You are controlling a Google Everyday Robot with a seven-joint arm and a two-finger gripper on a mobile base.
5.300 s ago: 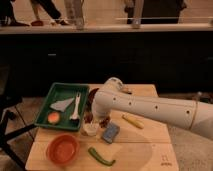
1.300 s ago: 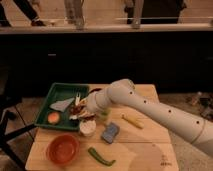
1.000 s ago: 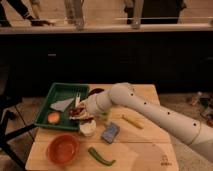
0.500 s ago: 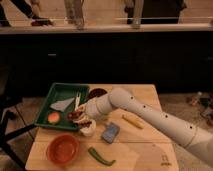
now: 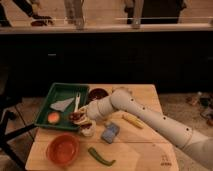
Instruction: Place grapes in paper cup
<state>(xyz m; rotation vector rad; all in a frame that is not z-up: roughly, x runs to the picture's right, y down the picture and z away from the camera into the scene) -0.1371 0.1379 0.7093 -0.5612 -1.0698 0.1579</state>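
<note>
My gripper (image 5: 81, 118) hangs at the end of the white arm that reaches in from the lower right. It is shut on the grapes (image 5: 76, 117), a small dark reddish bunch held at the tray's near right corner. The paper cup (image 5: 88, 130), short and white, stands on the wooden table just below and to the right of the grapes, partly covered by the gripper. The grapes sit close above the cup's left rim; I cannot tell whether they touch it.
A green tray (image 5: 50, 99) at the left holds a white napkin (image 5: 62, 105), a white utensil (image 5: 77, 101) and an orange fruit (image 5: 53, 117). An orange bowl (image 5: 63, 149), a green chili (image 5: 101, 156), a blue sponge (image 5: 110, 132), a yellow item (image 5: 132, 120) and a dark red bowl (image 5: 97, 94) surround the cup.
The gripper has moved sideways with the grapes, from above the tray's right edge to just over the paper cup. The arm has shifted over the table.
</note>
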